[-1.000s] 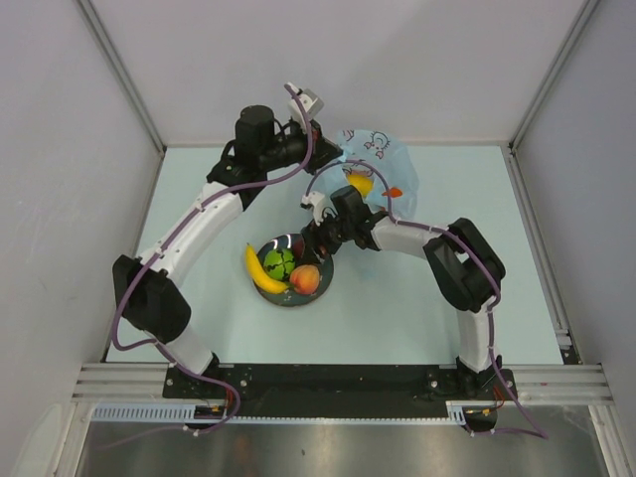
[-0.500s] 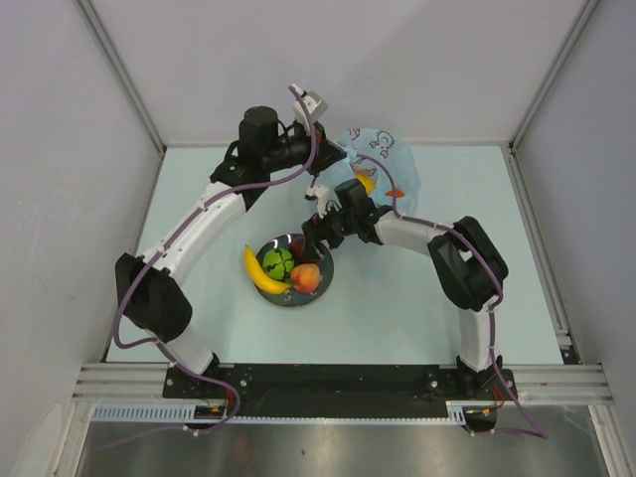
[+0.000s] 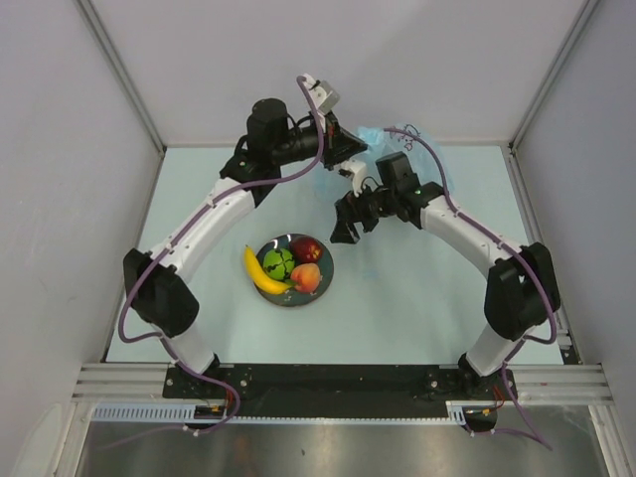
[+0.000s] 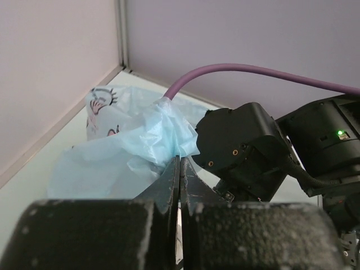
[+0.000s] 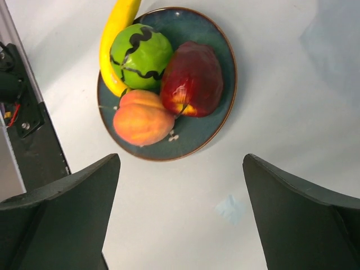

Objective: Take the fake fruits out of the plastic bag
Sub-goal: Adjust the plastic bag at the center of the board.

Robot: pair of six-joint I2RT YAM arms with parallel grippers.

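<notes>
The light blue plastic bag [image 3: 370, 134] lies at the back of the table, mostly behind the arms. My left gripper [image 3: 345, 149] is shut on a bunched edge of it; the left wrist view shows the bag [image 4: 129, 152] pinched between my closed left gripper [image 4: 181, 160]. My right gripper [image 3: 348, 225] is open and empty, above bare table right of the dark plate [image 3: 289, 297]. On the plate [image 5: 191, 135] lie the banana [image 5: 115, 34], the green fruit [image 5: 140, 56], the dark red apple [image 5: 192, 79] and the peach [image 5: 142, 117]. Orange and mango are hidden.
Grey walls with metal rails close in the table at the back and both sides. My right arm's black wrist [image 4: 247, 146] is close beside my left gripper. A small pale blue scrap [image 5: 230, 209] lies on the table under my right gripper.
My right gripper has drawn back from the plate toward the right rear, and the dark red apple now lies on the plate. My left gripper has shifted slightly right with the bag.
</notes>
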